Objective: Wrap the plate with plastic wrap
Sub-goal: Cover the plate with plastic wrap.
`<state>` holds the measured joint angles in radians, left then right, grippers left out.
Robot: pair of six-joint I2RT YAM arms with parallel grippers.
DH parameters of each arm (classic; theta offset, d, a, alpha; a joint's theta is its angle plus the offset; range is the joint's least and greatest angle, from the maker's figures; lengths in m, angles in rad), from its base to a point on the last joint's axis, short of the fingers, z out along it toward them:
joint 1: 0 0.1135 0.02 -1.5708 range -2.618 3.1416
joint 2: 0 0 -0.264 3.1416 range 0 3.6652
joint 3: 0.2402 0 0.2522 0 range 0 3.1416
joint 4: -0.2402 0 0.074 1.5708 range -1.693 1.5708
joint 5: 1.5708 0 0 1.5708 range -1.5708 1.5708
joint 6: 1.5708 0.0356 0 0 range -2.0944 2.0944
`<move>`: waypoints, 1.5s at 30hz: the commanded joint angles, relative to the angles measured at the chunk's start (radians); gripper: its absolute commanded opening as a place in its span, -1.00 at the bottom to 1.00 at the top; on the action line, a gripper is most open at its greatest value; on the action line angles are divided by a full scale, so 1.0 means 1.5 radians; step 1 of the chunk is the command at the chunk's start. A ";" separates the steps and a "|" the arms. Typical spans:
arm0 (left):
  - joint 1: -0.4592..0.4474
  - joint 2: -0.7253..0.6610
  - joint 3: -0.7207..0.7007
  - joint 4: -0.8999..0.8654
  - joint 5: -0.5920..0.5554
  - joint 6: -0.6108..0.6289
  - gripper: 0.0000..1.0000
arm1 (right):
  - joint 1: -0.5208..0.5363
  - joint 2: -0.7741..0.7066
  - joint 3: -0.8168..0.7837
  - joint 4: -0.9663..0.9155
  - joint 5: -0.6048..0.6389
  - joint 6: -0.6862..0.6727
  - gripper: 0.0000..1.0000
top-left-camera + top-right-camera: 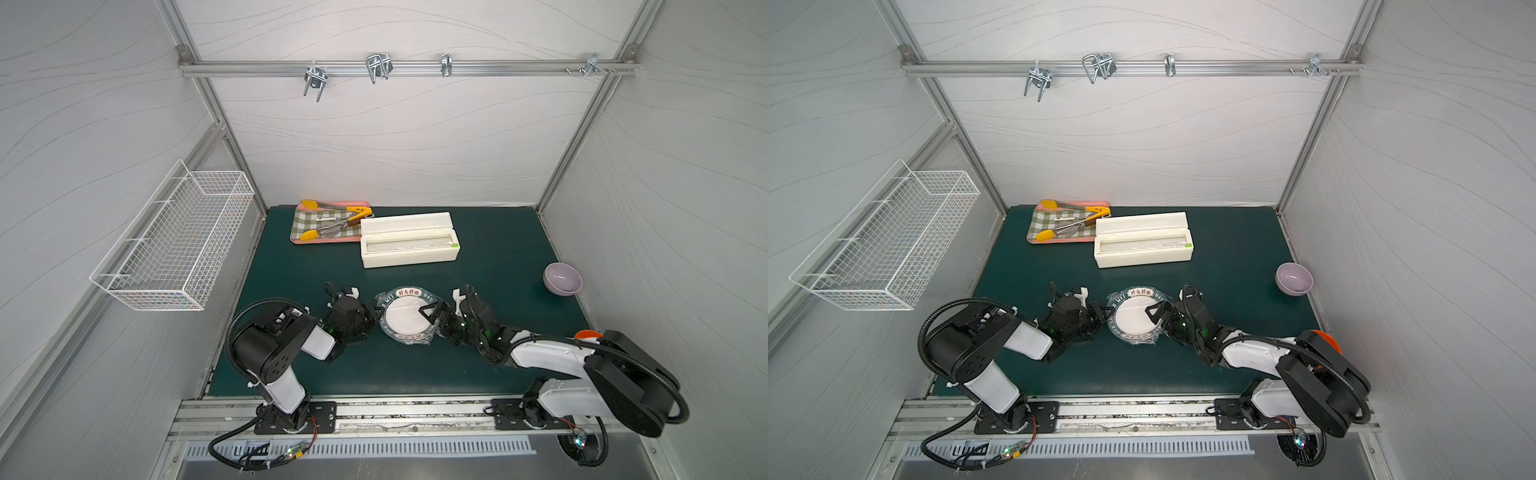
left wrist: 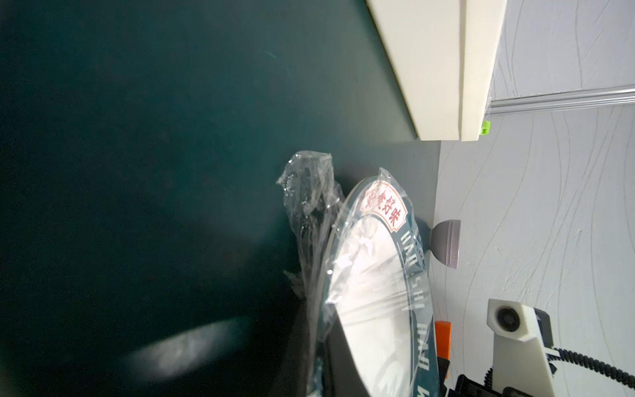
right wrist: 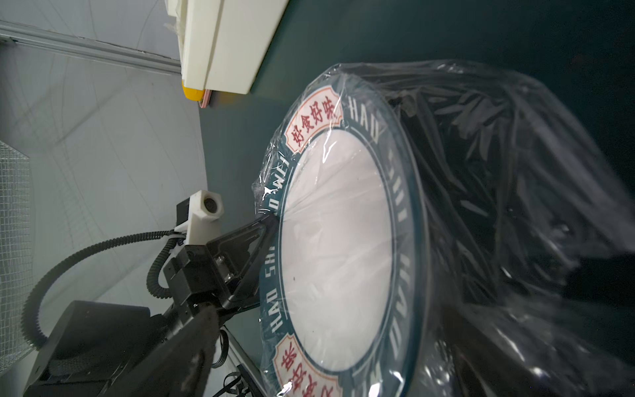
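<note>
Round plate, crinkly glossy plastic wrap

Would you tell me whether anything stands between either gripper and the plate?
Only the plastic wrap itself. It covers the plate, and bunched film hangs around the open right gripper at one rim. The shut left gripper sits against the opposite rim. Nothing else visible intervenes.

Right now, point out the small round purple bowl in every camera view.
A top view: small round purple bowl, well right of the round green-rimmed plate.
A top view: bowl in the same place, right of the plate.
Left wrist: bowl just beyond the plate's rim.
Right wrist: not in it.
Shared landmark: long white rectangular dispenser box, in all four views.
</note>
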<state>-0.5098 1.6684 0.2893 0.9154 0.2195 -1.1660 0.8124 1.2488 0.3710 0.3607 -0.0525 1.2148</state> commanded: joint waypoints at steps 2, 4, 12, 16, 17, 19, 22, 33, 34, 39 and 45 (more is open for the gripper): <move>0.002 -0.008 0.001 -0.021 -0.036 0.002 -1.00 | -0.010 -0.101 0.026 -0.255 0.050 -0.072 0.98; 0.003 -0.009 0.000 -0.023 -0.035 0.002 -1.00 | -0.050 -0.128 0.025 -0.282 0.010 -0.116 0.98; 0.003 -0.012 0.013 -0.030 -0.022 0.006 -1.00 | -0.217 -0.071 0.027 -0.173 -0.212 -0.228 0.97; 0.003 -0.011 0.018 -0.034 -0.020 0.008 -1.00 | -0.187 0.012 0.068 -0.104 -0.252 -0.241 0.86; 0.004 -0.012 0.019 -0.034 -0.020 0.008 -1.00 | -0.173 0.024 0.073 -0.093 -0.244 -0.237 0.84; 0.003 -0.011 0.020 -0.035 -0.023 0.006 -1.00 | -0.149 0.051 0.066 -0.061 -0.237 -0.215 0.77; 0.002 -0.009 0.024 -0.031 -0.023 0.001 -1.00 | -0.095 0.086 0.033 0.019 -0.200 -0.160 0.74; -0.003 0.016 0.018 -0.001 -0.038 -0.029 -1.00 | 0.124 0.228 0.010 0.334 -0.039 -0.058 0.80; -0.002 0.021 0.018 0.004 -0.038 -0.034 -1.00 | 0.133 0.241 0.016 0.347 -0.043 -0.055 0.81; -0.003 0.031 0.012 0.024 -0.042 -0.039 -1.00 | 0.151 0.263 -0.010 0.393 -0.052 -0.028 0.98; -0.002 0.005 0.012 -0.025 -0.059 -0.003 -1.00 | 0.115 0.062 -0.076 0.132 -0.034 -0.032 0.98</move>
<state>-0.5110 1.6775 0.2974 0.9218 0.2020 -1.1580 0.9901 1.4677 0.2909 0.7879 -0.0387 1.1255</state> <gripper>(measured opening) 0.080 0.991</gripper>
